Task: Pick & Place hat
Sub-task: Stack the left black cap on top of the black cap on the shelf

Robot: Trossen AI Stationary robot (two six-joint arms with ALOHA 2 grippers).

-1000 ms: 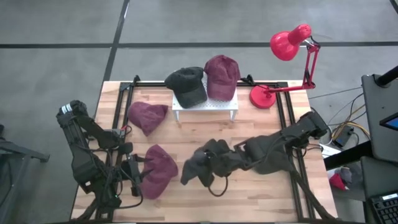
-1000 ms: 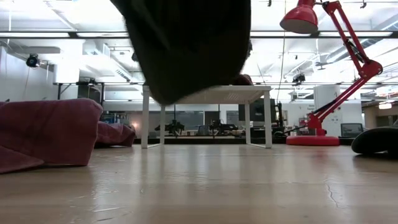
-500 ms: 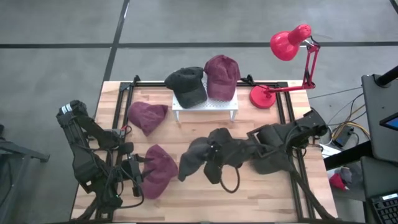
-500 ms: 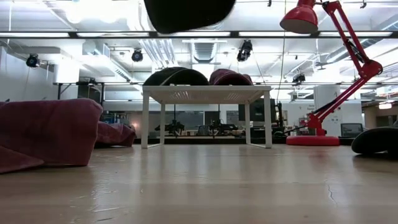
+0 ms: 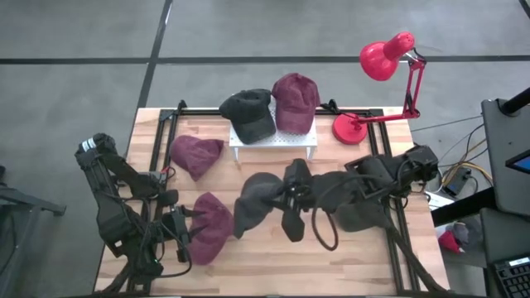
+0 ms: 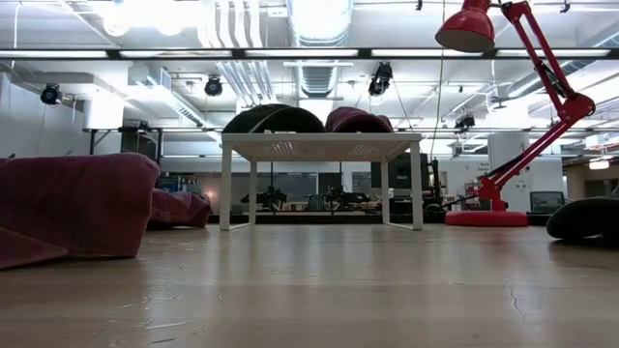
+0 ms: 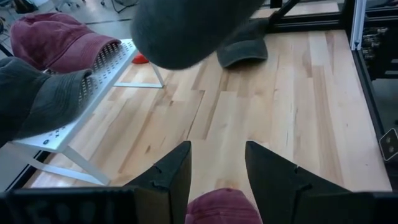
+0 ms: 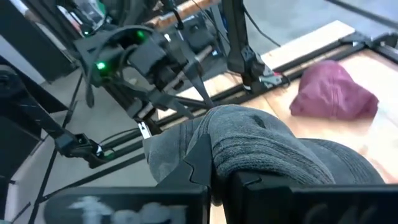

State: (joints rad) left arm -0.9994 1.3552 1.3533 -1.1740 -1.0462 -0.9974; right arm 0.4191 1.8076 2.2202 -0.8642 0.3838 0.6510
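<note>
My right gripper [image 5: 287, 195] is shut on a dark grey hat [image 5: 255, 204] and holds it high over the middle of the table; the same hat [image 7: 186, 28] fills the top of the left wrist view. At the near left my left gripper [image 7: 217, 167] stands open and still. A maroon hat [image 5: 211, 228] lies on the table just below and beside its fingers. At the far edge a white rack [image 5: 273, 137] carries another dark hat [image 5: 248, 114] and a maroon hat [image 5: 296, 101]. My right gripper pinches a bunched fold of the hat's grey cloth [image 8: 245, 146] between its two fingers. The fingers come from the table's right side, slanting a little downward. The hat is lifted clear of the table and droops from the fingers toward the table's left.
A third maroon hat [image 5: 196, 155] lies on the table left of the rack. Another dark hat [image 7: 242, 50] lies at the right under my right arm. A red desk lamp [image 5: 385, 58] stands at the far right corner. Bare wood shows in the table's near middle [image 6: 329, 280].
My right gripper has risen with the dark grey hat and rolled at the wrist. The hat, which hung low in the low view, has gone up out of that view's top. It has also drifted a little toward the rack.
</note>
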